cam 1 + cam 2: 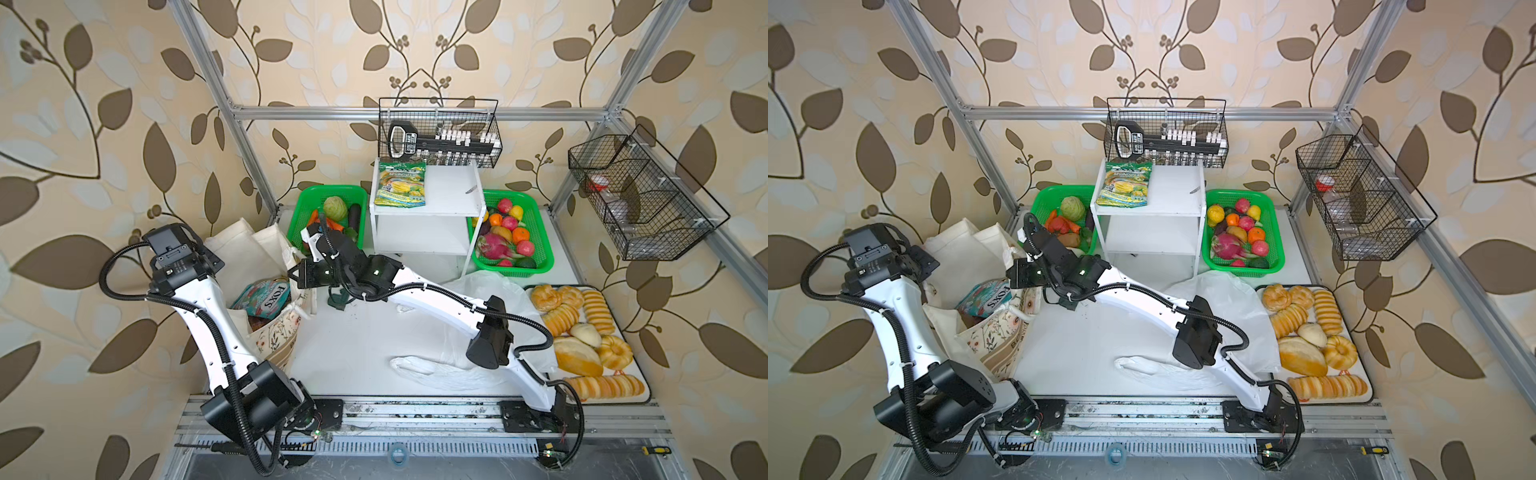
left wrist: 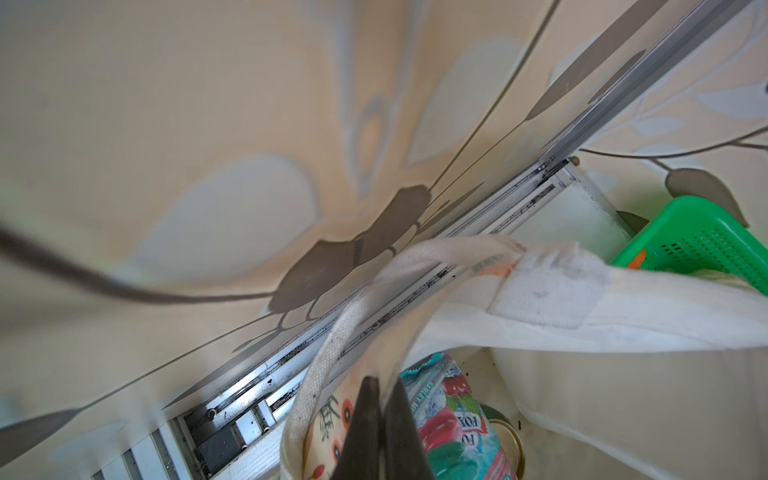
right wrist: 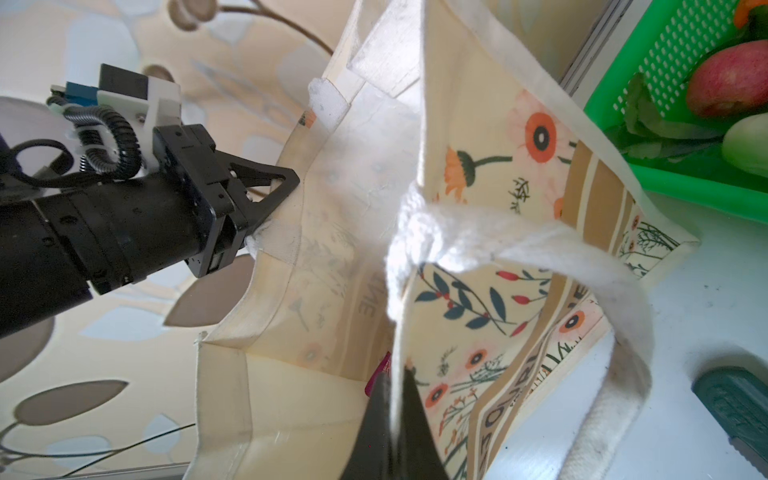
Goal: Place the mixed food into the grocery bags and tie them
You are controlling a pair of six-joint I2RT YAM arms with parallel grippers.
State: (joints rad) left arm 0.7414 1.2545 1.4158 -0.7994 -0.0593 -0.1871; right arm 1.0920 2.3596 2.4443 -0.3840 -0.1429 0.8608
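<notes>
Across the tote (image 1: 277,334), both bent arms (image 1: 208,307) (image 1: 440,299) pinch cloth.

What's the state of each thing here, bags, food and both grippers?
canvas tote: upright, mouth spread open.
left gripper: shut on the tote's rim.
right gripper: shut on the tote's rim.
FOX'S candy packet: inside the tote.
white plastic bag: lying limp on the table, untied.
dragon fruit: in a green basket.

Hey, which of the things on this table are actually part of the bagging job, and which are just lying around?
Job: canvas tote, FOX'S candy packet inside it, white plastic bag, dragon fruit, yellow toy fruit.
Lying about: green-yellow snack packet, bread loaves, vegetable basket, wire baskets.
</notes>
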